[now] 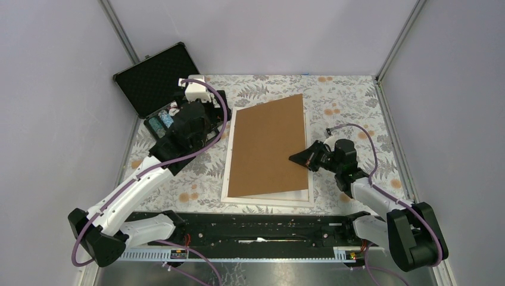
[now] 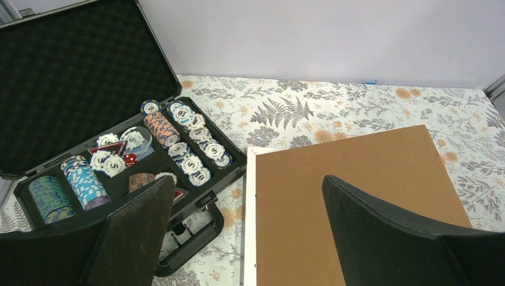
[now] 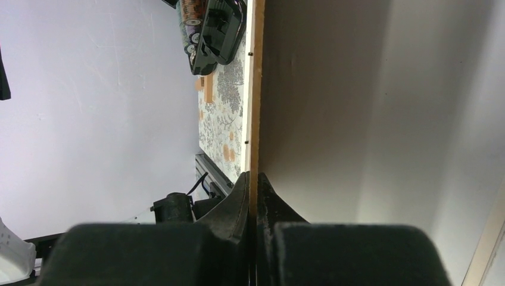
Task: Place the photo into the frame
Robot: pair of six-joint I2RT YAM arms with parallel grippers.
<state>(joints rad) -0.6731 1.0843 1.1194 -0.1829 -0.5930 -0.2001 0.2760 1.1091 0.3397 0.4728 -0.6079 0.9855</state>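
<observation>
Right gripper is pinched shut on the right edge of the board. That side is raised, so the board tilts over the frame, likely to be lowered into it and close the back. Left gripper is spread wide and empty, hovering at the frame's far-left corner beside the case. The photo isn't visible in any view, possibly hidden under the board.

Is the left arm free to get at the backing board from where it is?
Probably yes: the left gripper hangs open facing the backing board, nothing between them; the chip case sits to its side.
</observation>
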